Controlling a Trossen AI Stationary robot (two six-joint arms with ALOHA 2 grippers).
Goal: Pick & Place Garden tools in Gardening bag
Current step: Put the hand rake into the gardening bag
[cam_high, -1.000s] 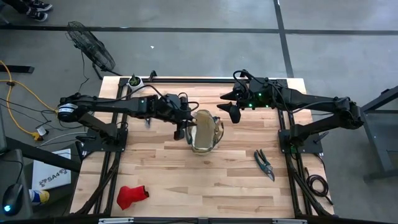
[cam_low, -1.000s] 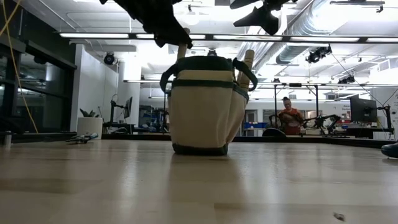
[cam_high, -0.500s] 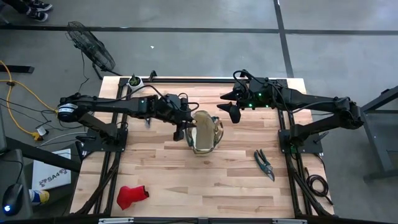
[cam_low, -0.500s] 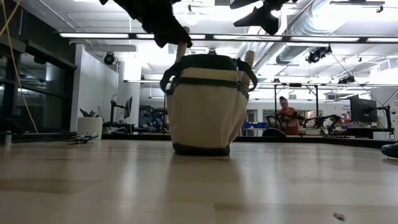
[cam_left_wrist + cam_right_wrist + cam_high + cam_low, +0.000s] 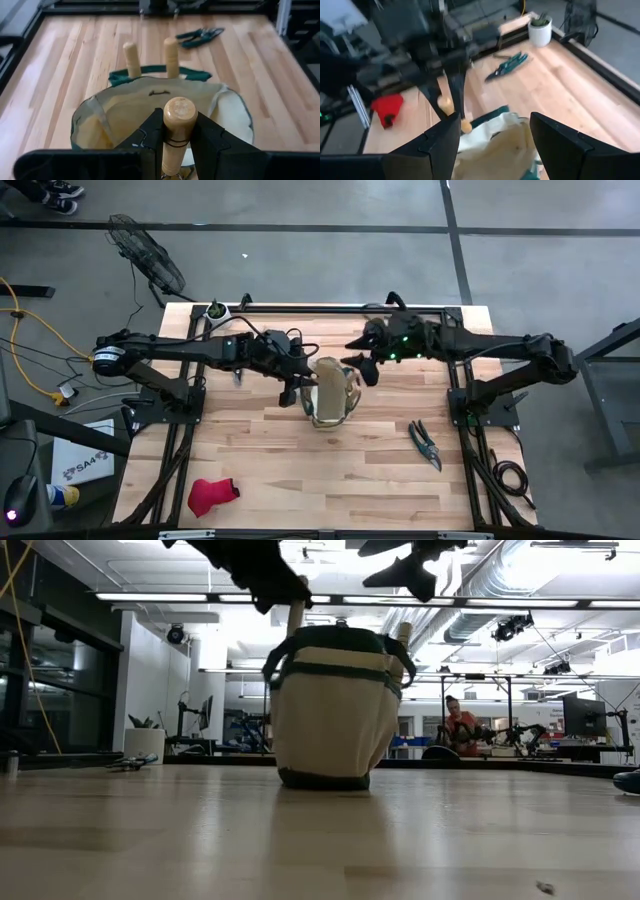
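The tan gardening bag [image 5: 332,392] with green trim stands upright mid-table on its base [image 5: 322,778]. Two wooden tool handles [image 5: 131,58] [image 5: 171,56] stick up at its right side. My left gripper [image 5: 293,387] is at the bag's left rim, shut on a third wood-handled tool [image 5: 296,618]. My right gripper [image 5: 362,367] hangs open above the bag's right rim, touching nothing. One pair of pruning shears [image 5: 425,443] lies flat right of the bag and another [image 5: 507,62] lies near the far left. A red glove [image 5: 212,495] lies near left. My left gripper pinches the tool's wooden handle just below its rounded free end [image 5: 176,134] between its two fingers. The fingers come from the table's left, slanting down, and lie across the handle. The tool stands nearly upright, handle up, with its lower part hidden behind the bag's rim.
A small white pot [image 5: 215,310] with a plant stands at the table's far left corner. Bare wood [image 5: 330,480] stretches between the bag and the near edge. A person [image 5: 462,725] shows in the room beyond the table.
My right gripper has moved a little toward the table's left, closer over the bag, staying open. My left gripper has kept its hold on the wooden handle.
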